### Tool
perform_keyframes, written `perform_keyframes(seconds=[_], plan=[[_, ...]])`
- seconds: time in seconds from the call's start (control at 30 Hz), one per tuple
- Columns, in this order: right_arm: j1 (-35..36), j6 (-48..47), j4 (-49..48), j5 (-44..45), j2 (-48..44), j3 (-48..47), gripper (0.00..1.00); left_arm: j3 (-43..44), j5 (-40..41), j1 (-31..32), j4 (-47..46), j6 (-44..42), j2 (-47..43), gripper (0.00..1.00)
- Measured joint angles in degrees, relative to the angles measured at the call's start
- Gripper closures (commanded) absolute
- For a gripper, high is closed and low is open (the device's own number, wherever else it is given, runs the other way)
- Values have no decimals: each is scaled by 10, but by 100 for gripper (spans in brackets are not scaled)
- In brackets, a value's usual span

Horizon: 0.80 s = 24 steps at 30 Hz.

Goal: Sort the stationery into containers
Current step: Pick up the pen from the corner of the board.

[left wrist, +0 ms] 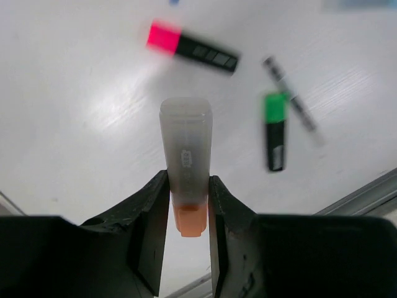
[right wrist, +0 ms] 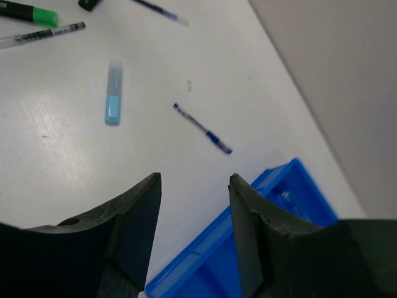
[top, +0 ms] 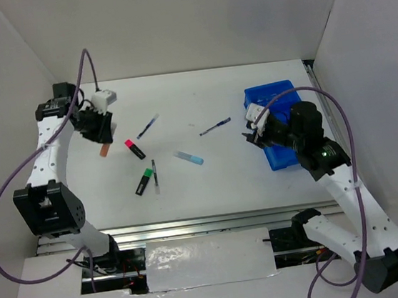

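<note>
My left gripper [top: 100,142] is shut on a translucent grey marker with an orange end [left wrist: 186,160] and holds it above the table's left side; the marker [top: 103,150] hangs below the fingers. My right gripper [top: 252,133] is open and empty above the left rim of the blue tray [top: 273,91]; the tray's rim [right wrist: 205,254] shows under its jaws. On the table lie a pink-capped highlighter [top: 134,149], a green-capped highlighter [top: 144,182], a slim grey pen [top: 154,175], a light-blue marker [top: 188,157] and two thin blue pens [top: 147,126] [top: 215,126].
White walls close in the table at the back and on both sides. A metal rail [top: 193,225] runs along the near edge. Purple cables loop off both arms.
</note>
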<state>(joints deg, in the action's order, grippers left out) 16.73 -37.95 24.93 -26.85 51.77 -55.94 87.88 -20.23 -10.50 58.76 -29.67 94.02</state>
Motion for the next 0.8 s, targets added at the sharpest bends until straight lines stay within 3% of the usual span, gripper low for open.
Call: perform_keyframes(seconds=[0.17,0.37,0.57,0.8], plan=[[56,-104,-44,-30,-59,33,50,83,-54,150,27,88,-42,100],[204,-238,-104,-10,-82,99,52,68,-123,264,75,139,-35,100],[363,-337,-167,52,-52,142,54,40,-175,280,97,182,-35,100],[417,-390,-223,72,33,143,54,0,-201,285,103,196,-43,100]])
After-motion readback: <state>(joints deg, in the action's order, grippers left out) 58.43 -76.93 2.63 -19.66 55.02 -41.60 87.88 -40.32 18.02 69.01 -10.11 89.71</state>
